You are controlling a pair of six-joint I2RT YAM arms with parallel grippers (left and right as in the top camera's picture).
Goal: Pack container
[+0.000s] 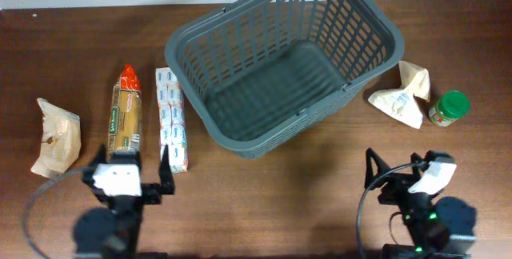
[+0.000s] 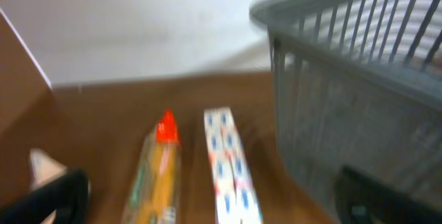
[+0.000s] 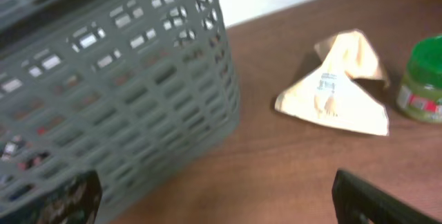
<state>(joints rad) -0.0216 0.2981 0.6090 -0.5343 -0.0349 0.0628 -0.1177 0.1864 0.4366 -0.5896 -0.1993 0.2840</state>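
Note:
The container, a large dark grey lattice basket, stands empty at the back middle of the table; it also shows in the left wrist view and the right wrist view. My left gripper is open and empty at the front left, just short of a spaghetti pack and a long white and blue pack. My right gripper is open and empty at the front right, short of a beige paper pouch and a green-lidded jar.
A beige bag lies at the far left. In the left wrist view the spaghetti pack and the white pack lie side by side. In the right wrist view the pouch lies left of the jar.

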